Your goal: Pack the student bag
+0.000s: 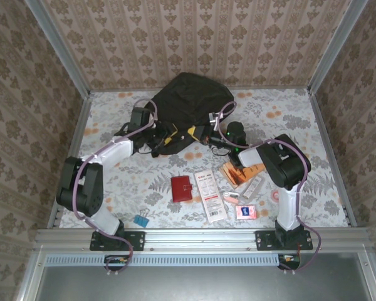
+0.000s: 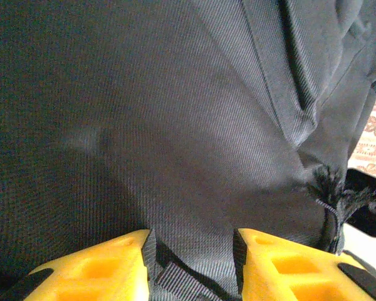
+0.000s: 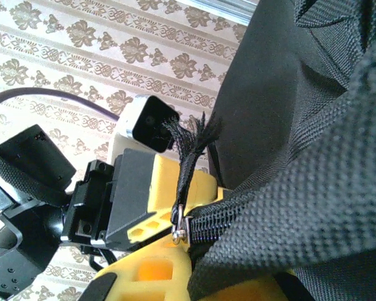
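The student bag (image 1: 187, 103), a big black backpack, lies at the back middle of the table. Both grippers are at its near edge. My left gripper (image 1: 166, 138) has its yellow fingers (image 2: 106, 269) apart, with dark bag fabric (image 2: 175, 138) and a webbing strap (image 2: 175, 279) lying in the gap (image 2: 193, 251). I cannot tell whether the pads press on the fabric. My right gripper (image 1: 195, 133) is shut (image 3: 207, 282) on a thick black webbing edge of the bag (image 3: 288, 207), beside a metal zipper pull (image 3: 187, 219) with a frayed cord.
Loose items lie in front of the bag: a red wallet (image 1: 182, 188), a long white packet (image 1: 210, 195), an orange packet (image 1: 241, 173), a pink item (image 1: 245, 211), a tape roll (image 1: 276, 195) and a blue clip (image 1: 140, 221). Papered walls enclose the table.
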